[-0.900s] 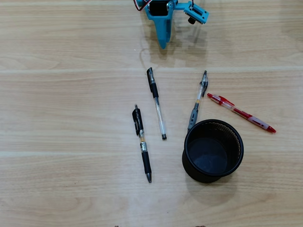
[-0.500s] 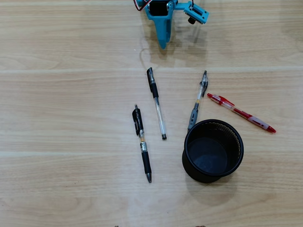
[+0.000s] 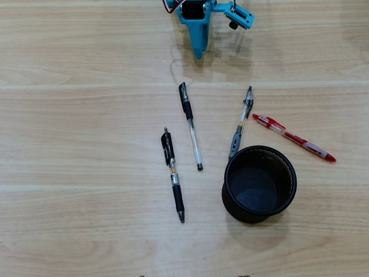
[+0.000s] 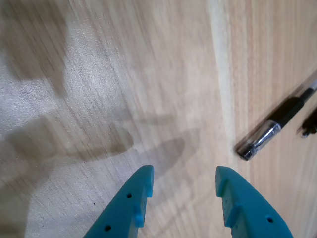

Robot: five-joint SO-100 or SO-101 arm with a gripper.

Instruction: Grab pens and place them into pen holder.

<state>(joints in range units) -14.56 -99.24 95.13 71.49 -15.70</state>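
In the overhead view, several pens lie on the wooden table. They are a black pen with an amber window, a clear pen with a black cap, a grey-clear pen and a red pen. The round black mesh pen holder stands upright at lower right, touching the grey-clear pen's lower tip. My blue gripper hovers at the top edge, above the clear pen's cap and apart from it. In the wrist view the gripper is open with bare table between its fingers. Two pens' dark ends show at the right.
The table is light wood planks with seams running across. Bare wood lies to the left of the pens and along the bottom of the overhead view. The arm's shadow falls on the table under the gripper in the wrist view.
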